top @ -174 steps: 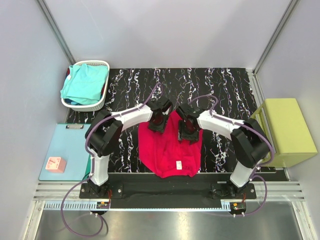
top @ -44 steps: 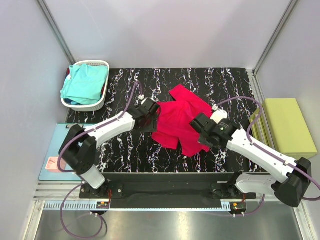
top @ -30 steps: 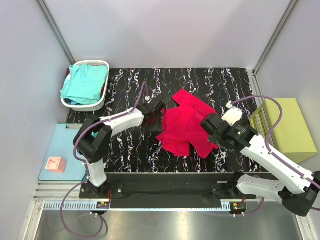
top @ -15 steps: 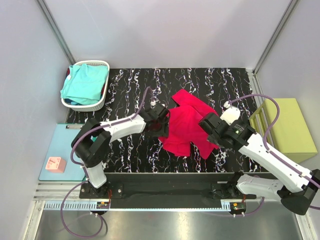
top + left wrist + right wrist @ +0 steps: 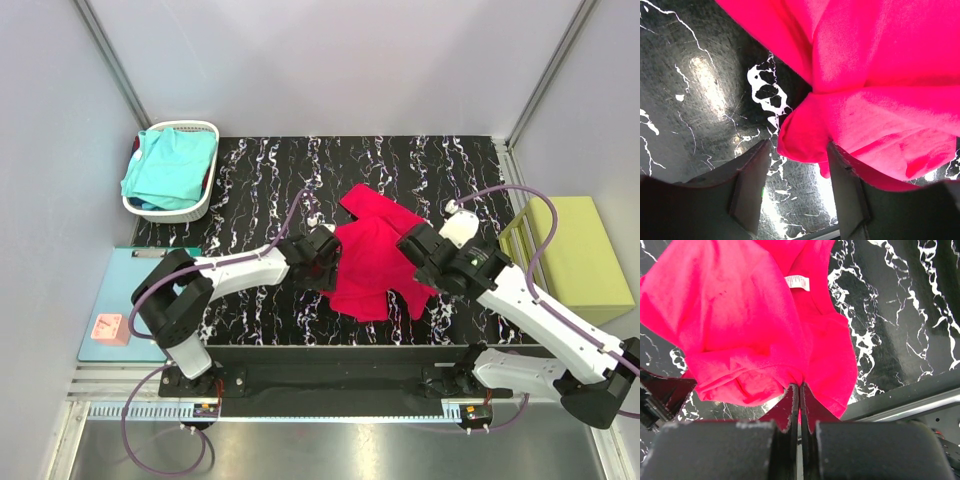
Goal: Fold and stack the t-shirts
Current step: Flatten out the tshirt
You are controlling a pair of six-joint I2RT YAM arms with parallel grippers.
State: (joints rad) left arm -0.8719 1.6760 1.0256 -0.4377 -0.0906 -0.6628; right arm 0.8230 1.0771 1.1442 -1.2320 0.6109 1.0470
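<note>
Crimson-red t-shirt [image 5: 372,262]: bunched and creased on the black marbled table [image 5: 250,170], near its centre, between the two grippers. One flap spreads toward the far side.
Left gripper [image 5: 796,150]: low at the shirt's left edge. Jaws apart, with a rounded fold of red cloth lying between the fingers [image 5: 747,175]; not closed on it.
Right gripper [image 5: 800,389]: at the shirt's right side. Jaws together, pinching a gathered edge of the red cloth at the tips.
Neck label [image 5: 797,282]: white, facing up on the red cloth, beyond the right fingertips.
Turquoise t-shirt [image 5: 170,165]: heaped in the white basket [image 5: 190,124] at the table's far-left corner, well apart from both grippers.
Light-blue mat [image 5: 140,290]: flat, left of the table, with a small pink item [image 5: 107,328] on its near corner.
Yellow-green block [image 5: 575,265]: right of the table, past its edge.
</note>
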